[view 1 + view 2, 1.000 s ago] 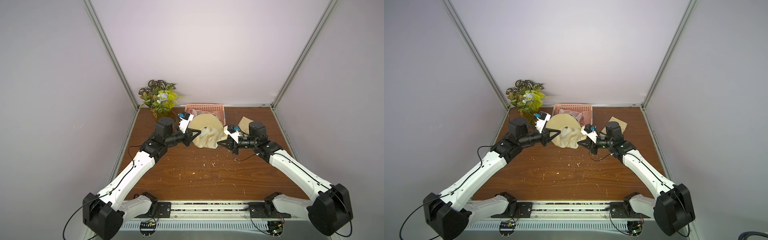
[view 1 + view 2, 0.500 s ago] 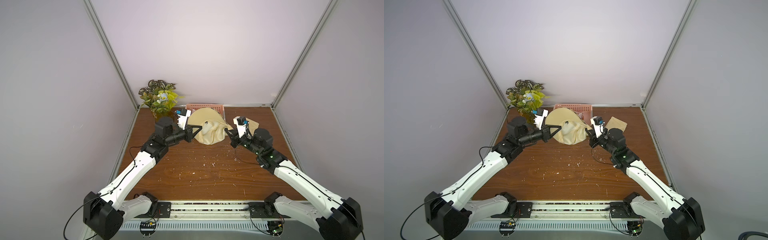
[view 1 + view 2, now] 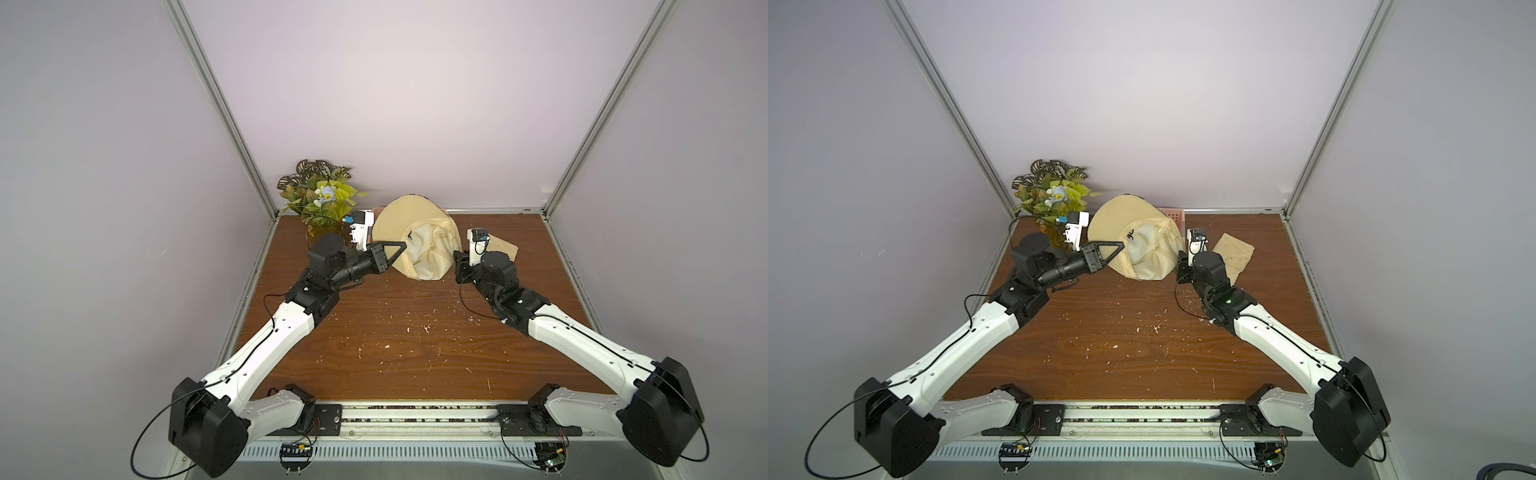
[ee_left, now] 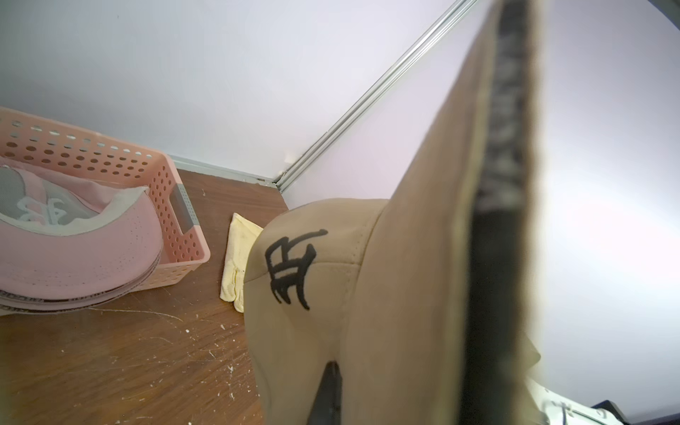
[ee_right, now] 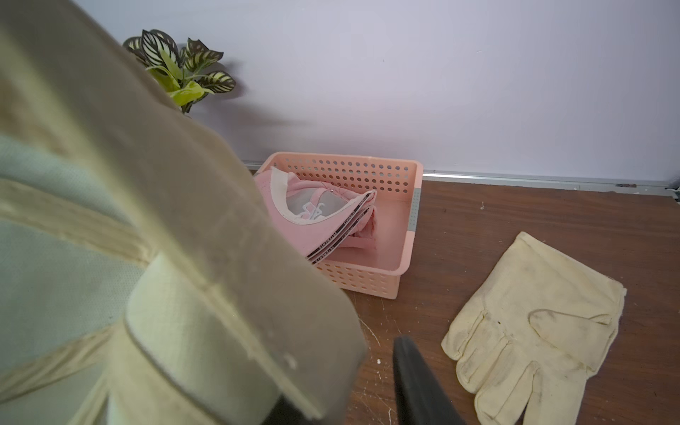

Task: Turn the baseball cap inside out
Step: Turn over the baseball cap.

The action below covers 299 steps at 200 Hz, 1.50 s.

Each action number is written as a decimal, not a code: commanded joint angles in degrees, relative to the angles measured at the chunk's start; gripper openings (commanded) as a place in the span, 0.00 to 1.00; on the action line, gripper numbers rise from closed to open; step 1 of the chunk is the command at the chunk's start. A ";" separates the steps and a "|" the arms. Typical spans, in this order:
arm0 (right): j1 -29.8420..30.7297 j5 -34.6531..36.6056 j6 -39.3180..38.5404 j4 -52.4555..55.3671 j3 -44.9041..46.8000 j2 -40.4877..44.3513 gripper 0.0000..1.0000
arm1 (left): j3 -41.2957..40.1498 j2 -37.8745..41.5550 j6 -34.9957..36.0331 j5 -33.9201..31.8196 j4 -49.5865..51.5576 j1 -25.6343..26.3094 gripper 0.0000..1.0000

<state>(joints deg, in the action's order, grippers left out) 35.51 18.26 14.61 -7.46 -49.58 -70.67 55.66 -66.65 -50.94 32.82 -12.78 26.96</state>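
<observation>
The tan baseball cap [image 3: 419, 237] is held up off the brown bench [image 3: 399, 332] toward twelve o'clock in both top views, its brim [image 3: 1117, 216] raised toward the back wall and its crown hanging below with the pale lining and seam tapes facing the camera. The left gripper [image 3: 401, 246] reaches in from about nine o'clock of the cap with its jaws shut on the cap where brim meets crown, next to a small black mark [image 4: 290, 268] on the fabric; in the left wrist view the brim edge runs up right beside the lens. The right gripper [image 5: 368, 390] sits at the cap's three o'clock side near the lower crown; the right wrist view shows one dark finger [image 5: 415, 382] standing clear of the cloth with a gap between it and the cap's edge, so these jaws look partly open, though whether the hidden finger touches the cap I cannot tell. Behind the cap at twelve o'clock a pink basket [image 5: 404, 220] stands against the wall with a pink cap [image 5: 316, 220] lying in it. A cream work glove [image 3: 1233, 253] lies flat on the bench at about one o'clock, just beyond the right wrist. A potted plant [image 3: 320, 199] stands in the corner at eleven o'clock. Pale flecks of debris [image 3: 415, 324] are scattered over the middle of the bench.
</observation>
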 commanded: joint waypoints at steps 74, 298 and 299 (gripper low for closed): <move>-0.51 -16.39 -4.77 0.30 3.82 4.49 0.42 | 3.63 1.36 9.06 -9.13 2.31 -0.53 0.00; -6.25 -3.75 0.09 3.10 -0.26 2.74 0.00 | 10.42 -2.59 14.69 4.16 8.49 -0.60 0.00; -6.24 -3.32 0.43 3.61 -0.43 2.69 0.00 | 10.43 -2.60 14.57 3.87 8.39 -0.60 0.00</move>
<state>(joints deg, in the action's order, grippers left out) 29.15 -1.13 6.24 -8.95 -48.49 -67.57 62.96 -69.49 -32.45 36.84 2.68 26.81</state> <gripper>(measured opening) 0.054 0.069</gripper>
